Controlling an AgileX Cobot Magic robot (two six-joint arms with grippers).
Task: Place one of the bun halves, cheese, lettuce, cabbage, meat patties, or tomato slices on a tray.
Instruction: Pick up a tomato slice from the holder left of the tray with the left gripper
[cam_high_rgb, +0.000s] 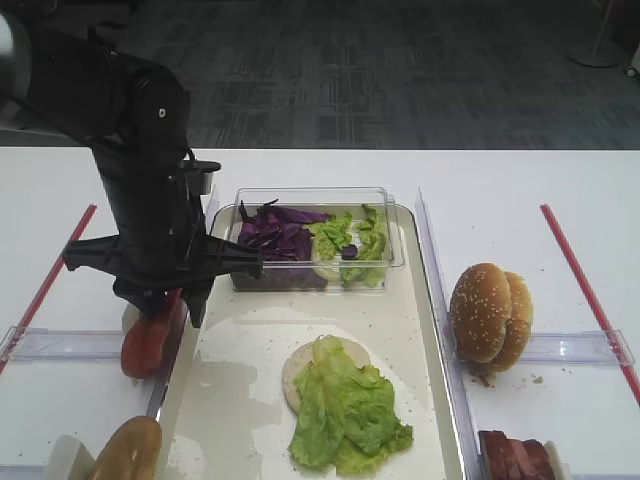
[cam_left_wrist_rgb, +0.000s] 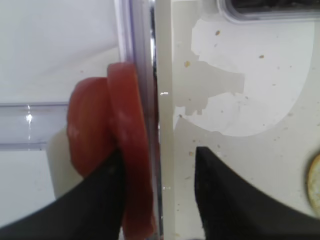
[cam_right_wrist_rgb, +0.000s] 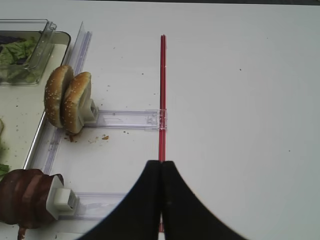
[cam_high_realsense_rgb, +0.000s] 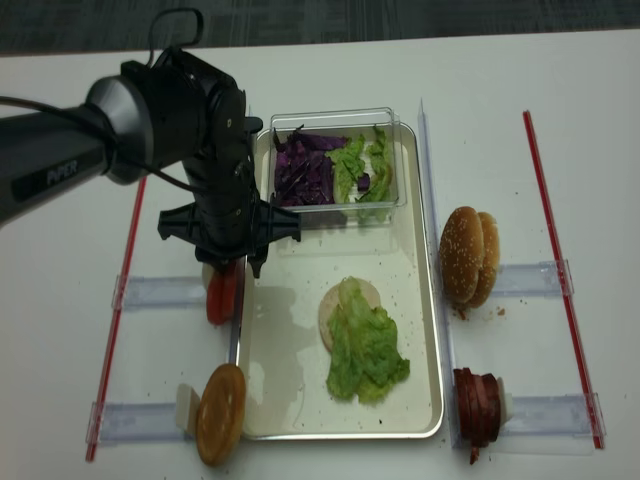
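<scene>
Two tomato slices (cam_left_wrist_rgb: 130, 150) stand on edge in a clear rack just left of the tray (cam_left_wrist_rgb: 240, 165) rim. My left gripper (cam_left_wrist_rgb: 159, 152) is open astride the nearer slice and the rim. Its left finger (cam_left_wrist_rgb: 100, 200) sits between the two slices, and its right finger is over the tray floor, apart from the slice. From above, the left gripper (cam_high_rgb: 170, 305) hangs over the tomato slices (cam_high_rgb: 148, 340). A lettuce leaf (cam_high_rgb: 345, 410) lies on a pale bun half on the tray (cam_high_rgb: 250, 340). My right gripper (cam_right_wrist_rgb: 161, 164) is shut and empty over the table. No cheese is in view.
A clear box (cam_high_rgb: 315, 235) at the tray's far end holds purple cabbage (cam_high_rgb: 275, 235) and green leaf pieces. Sesame bun halves (cam_high_rgb: 490, 312) and meat patties (cam_high_rgb: 515, 455) stand in racks right of the tray. Another bun half (cam_high_rgb: 128, 450) sits at front left. Red strips (cam_right_wrist_rgb: 162, 95) run along both sides.
</scene>
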